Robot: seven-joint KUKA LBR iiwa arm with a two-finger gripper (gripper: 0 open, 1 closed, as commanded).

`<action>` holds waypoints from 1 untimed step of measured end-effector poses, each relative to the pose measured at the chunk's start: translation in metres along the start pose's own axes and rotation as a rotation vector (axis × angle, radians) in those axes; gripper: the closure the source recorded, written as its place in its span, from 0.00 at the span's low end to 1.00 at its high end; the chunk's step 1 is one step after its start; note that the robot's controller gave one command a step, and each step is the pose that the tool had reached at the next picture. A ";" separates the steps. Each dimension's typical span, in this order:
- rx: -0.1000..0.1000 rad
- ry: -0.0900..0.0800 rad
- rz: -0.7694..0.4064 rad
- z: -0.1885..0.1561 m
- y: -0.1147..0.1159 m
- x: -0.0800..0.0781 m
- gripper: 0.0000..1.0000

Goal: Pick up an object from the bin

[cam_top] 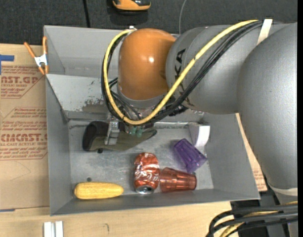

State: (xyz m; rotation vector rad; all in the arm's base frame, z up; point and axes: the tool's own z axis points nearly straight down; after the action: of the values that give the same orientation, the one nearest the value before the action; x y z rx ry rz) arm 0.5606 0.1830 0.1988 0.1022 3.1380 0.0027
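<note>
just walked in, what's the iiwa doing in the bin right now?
The arm is down in the grey bin, its tool low at the back left of the floor, right beside a black rounded thing. Whether it has hold of anything can't be made out. Lying apart from it toward the front are a yellow corn cob, a crushed red can with a red cup on its side against it, and a purple plastic piece.

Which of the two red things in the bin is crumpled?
The red soda can, dented all over; the translucent red cup beside it is smooth.
</note>
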 end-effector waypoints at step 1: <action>0.000 0.000 0.000 0.000 0.000 0.000 1.00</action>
State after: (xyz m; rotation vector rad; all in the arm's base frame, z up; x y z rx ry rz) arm 0.5606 0.1828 0.1986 0.1027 3.1384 0.0023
